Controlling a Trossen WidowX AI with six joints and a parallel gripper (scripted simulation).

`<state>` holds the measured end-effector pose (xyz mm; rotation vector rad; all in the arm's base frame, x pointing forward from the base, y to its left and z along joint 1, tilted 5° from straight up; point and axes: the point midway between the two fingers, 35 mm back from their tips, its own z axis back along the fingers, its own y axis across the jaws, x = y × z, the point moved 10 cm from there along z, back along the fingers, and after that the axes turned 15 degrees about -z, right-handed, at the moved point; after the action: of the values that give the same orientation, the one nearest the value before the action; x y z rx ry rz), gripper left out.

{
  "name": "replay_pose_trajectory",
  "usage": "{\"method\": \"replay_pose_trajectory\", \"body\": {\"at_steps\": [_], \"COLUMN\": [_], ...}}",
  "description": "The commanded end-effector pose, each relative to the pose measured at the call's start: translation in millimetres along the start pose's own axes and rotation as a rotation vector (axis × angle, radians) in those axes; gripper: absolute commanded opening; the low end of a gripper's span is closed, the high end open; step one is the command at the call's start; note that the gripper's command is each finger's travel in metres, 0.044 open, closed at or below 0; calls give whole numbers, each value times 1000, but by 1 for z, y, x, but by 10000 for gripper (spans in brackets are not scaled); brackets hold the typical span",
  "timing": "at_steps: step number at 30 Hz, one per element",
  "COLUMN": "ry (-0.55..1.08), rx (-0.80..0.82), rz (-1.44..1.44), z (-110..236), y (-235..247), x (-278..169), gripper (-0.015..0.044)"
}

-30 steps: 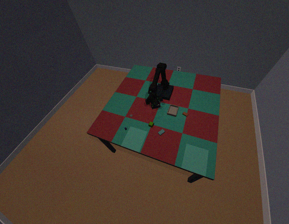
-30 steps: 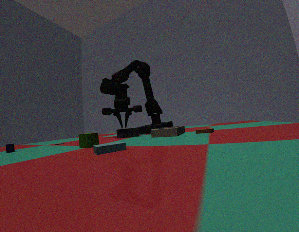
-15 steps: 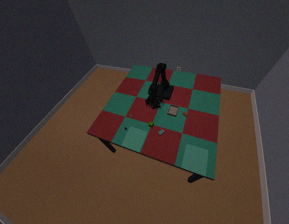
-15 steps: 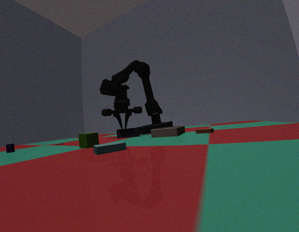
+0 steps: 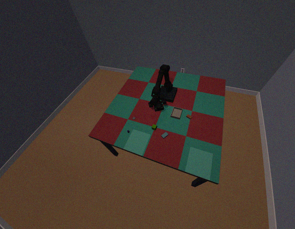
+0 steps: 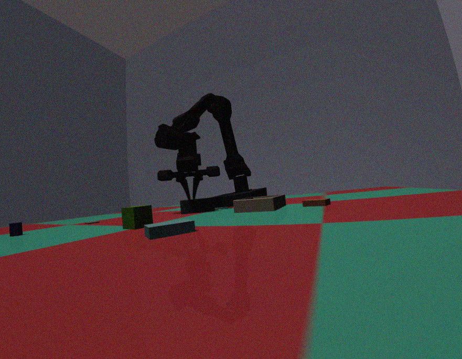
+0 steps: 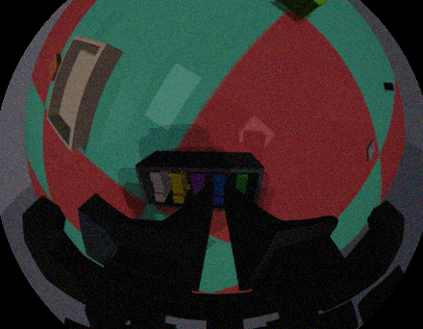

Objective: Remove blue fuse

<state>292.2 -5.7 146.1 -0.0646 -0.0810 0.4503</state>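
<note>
top view: the arm [image 5: 163, 81] folds forward from its base and points the jaws straight down at the worktop [image 5: 206, 128]; the fuse block lies under the wrist and is hidden here, while the tray [image 5: 176, 112] sits near the jaws on the side away from the green cube [image 5: 154, 127], presumably so the carry after extraction is short. exterior view: the fingers [image 6: 186, 189] converge to a narrow point just at the upper edge of the fuse block [image 6: 196, 204], with the wrist vertical above them; this upright pose suits a straight upward pull and keeps the arm off the block. wrist view: the blue fuse [image 7: 218, 190] stands upright in its slot, directly between the two fingertips, not yet lifted; the purple fuse [image 7: 196, 184] is just outside one fingertip and the green fuse [image 7: 241, 184] just outside the other, with the yellow fuse [image 7: 179, 188] and a pale fuse [image 7: 161, 188] farther along the row. the jaws are nearly together and, by their position astride the blue fuse, are judged to be clamped on it; contact itself is too dark to see. the narrow approach leaves little margin beside the neighbours, so the lift will probably need to be purely vertical.
</note>
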Motion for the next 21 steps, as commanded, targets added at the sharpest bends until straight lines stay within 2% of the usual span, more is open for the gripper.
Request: {"method": "replay_pose_trajectory", "body": {"at_steps": [1, 21], "ry": [-1, 0], "rx": [0, -1], "rz": [0, 1], "z": [0, 7], "y": [0, 0], "x": [0, 0], "gripper": [1, 0]}}
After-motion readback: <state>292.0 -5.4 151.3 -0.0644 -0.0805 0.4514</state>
